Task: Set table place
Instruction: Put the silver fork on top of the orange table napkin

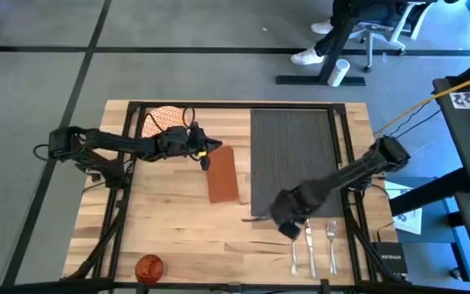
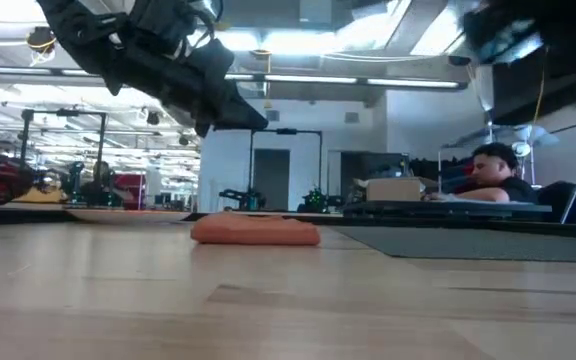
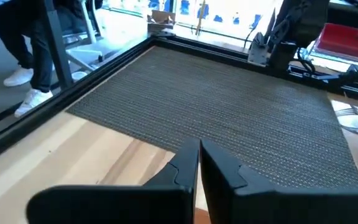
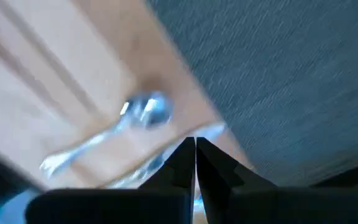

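lab/office | office chair [image 1: 379, 37]; person at desk [image 2: 495, 172]; ceiling strip lights [image 2: 298, 40]

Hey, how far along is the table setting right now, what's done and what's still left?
Early stage. Done: the dark grey ribbed placemat lies flat on the light-wood table, and the long brown napkin lies beside it. In hand: the right gripper, shut, is over the cutlery near a silver spoon; the left gripper, shut, hovers at the napkin's far end. Left: the orange-patterned plate, small orange cup and silver fork are all off the placemat.
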Motion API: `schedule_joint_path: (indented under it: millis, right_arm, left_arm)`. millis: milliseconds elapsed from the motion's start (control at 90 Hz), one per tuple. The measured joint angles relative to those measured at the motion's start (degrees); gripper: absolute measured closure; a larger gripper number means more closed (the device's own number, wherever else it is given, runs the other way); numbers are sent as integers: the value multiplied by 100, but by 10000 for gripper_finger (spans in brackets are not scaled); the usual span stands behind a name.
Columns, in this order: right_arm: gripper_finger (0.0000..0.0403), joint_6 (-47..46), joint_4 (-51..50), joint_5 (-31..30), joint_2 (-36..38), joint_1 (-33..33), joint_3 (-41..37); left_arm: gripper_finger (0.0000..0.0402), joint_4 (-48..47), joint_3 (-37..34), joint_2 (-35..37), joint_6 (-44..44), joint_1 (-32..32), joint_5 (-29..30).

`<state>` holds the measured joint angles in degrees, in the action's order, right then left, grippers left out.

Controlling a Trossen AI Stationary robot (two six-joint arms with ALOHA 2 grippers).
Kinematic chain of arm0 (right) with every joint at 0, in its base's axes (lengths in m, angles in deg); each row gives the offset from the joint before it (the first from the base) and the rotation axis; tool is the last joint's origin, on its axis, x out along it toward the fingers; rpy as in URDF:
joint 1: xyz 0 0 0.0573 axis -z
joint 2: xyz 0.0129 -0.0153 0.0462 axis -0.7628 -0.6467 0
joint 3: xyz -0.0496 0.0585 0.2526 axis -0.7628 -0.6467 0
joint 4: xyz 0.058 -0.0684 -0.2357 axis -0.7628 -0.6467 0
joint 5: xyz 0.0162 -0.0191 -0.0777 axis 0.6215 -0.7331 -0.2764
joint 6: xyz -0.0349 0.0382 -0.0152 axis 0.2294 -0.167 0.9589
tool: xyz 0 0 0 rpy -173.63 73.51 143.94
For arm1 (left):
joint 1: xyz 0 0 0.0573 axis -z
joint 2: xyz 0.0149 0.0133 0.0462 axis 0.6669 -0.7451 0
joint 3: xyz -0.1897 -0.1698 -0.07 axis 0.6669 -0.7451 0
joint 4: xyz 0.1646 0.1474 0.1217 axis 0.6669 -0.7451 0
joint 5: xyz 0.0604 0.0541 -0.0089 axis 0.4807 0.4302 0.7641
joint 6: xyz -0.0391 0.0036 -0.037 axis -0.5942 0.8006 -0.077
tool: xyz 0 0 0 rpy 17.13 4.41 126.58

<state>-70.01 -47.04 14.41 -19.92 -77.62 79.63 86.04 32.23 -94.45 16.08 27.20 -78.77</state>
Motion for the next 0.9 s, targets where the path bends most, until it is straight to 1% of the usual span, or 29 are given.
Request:
schedule_joint_path:
  millis: [67, 156, 289, 378, 489, 633, 744, 900]
  right_arm:
    - [403, -454, 3, 81, 295, -102, -309]
    - [403, -1184, 262, 185, 765, -354, -784]
    - [403, -2287, 1029, 268, 1420, -776, -1459]
    - [403, -3113, 1423, 251, 1696, -1076, -1826]
    - [402, -3992, 1798, 373, 1843, -1414, -2092]
    - [399, -4756, 2029, 602, 1838, -1754, -2338]
    - [391, -5422, 2419, 568, 1828, -2012, -2513]
    - [367, -6184, 2852, 396, 1827, -2385, -2718]
  left_arm:
    - [402, -10, 0, 0, 22, 0, -46]
    - [402, -27, 0, 0, 19, 0, -69]
    - [402, -24, 0, 0, 19, 0, -83]
    - [402, -16, 0, 0, 19, 0, -82]
    - [402, -18, 0, 0, 20, -4, -82]
    - [402, -17, 0, 0, 25, -9, -82]
    - [402, -24, 0, 0, 19, -9, -82]
    - [402, -28, 0, -2, 19, -9, -80]
